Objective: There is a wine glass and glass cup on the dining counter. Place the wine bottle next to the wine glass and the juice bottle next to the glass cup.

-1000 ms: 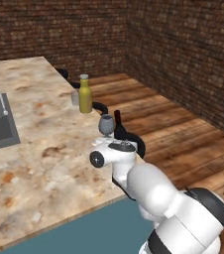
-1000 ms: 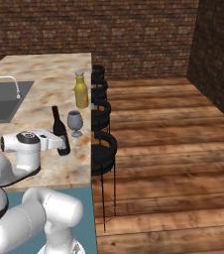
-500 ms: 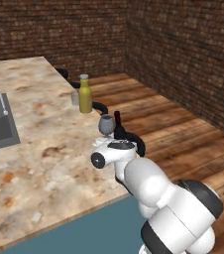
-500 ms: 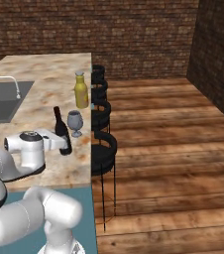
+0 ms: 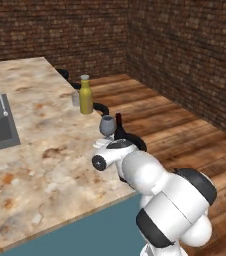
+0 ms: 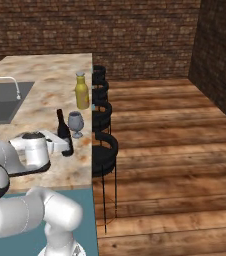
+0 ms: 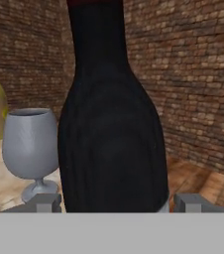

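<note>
Here, two bottles, two glasses; gripper spread around the wine bottle.

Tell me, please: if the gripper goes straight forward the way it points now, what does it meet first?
The wine bottle: it stands directly ahead, between the two fingertips of the gripper. The wine glass stands off to one side.

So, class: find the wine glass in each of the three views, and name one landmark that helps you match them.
Left base view: the wine glass stands mid-frame near the counter's right edge, just left of the wine bottle.
Right base view: the glass is left of centre, just right of the bottle.
Hand view: the glass is at left, beside the looming bottle.
Shared landmark: the wine bottle.
</note>
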